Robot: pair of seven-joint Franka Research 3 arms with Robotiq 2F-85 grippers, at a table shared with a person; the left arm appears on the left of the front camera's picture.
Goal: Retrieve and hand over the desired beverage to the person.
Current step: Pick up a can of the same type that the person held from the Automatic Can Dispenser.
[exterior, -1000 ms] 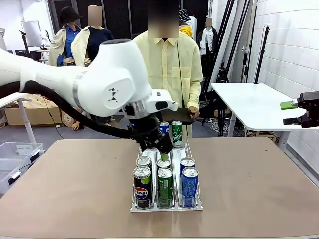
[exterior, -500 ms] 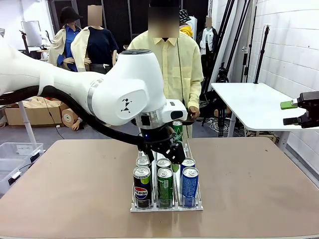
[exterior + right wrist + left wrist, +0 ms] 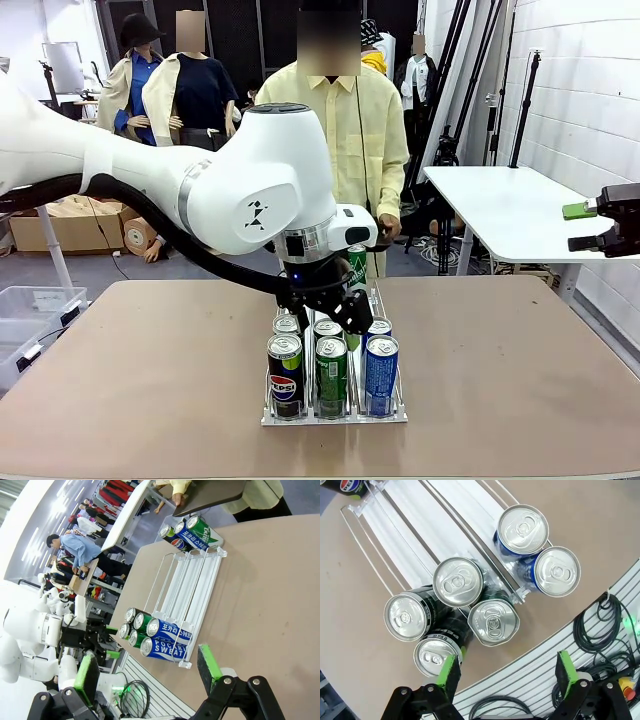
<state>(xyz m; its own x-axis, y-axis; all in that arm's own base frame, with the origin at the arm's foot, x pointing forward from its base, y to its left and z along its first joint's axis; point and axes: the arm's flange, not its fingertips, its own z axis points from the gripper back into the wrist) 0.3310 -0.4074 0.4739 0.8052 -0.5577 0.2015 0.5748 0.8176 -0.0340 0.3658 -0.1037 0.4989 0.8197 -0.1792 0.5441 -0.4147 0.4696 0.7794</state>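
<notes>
Left gripper (image 3: 507, 672): jaws wide apart, nothing held, pointing down over the near end of the rack (image 3: 355, 527).

Just ahead of its fingertips is the near cluster of cans (image 3: 470, 600), six in three lanes. All stand upright, long axis running up toward the gripper, lids facing it.
- Front green can (image 3: 492, 621): falls between the lines of the two pads, the best-centred of the six.
- Front Pepsi can (image 3: 435, 655): partly under one pad (image 3: 449, 672).
- Front blue can (image 3: 556, 571): beyond the other pad, off to that side.

Cannot tell which drink is wanted. Judgement: a straight drop would straddle the middle lane; either outer lane calls for a sideways shift first.

Right gripper (image 3: 148, 672): jaws also apart and empty, well off to the side of the rack. The left one is much the nearer.

Beyond the left gripper, at the rack's far end, stand the far cans (image 3: 187, 530). Past them the person (image 3: 335, 130) stands at the far edge of the surface (image 3: 150, 380).

Change over the last second: the left gripper was farther along the rack, close to the far cans, with a far blue can showing beside it. It now sits back over the near cluster, shifted toward the blue lane, and the wrist hides that far blue can. Over the last half second there is almost no shift. The right gripper has not moved.
</notes>
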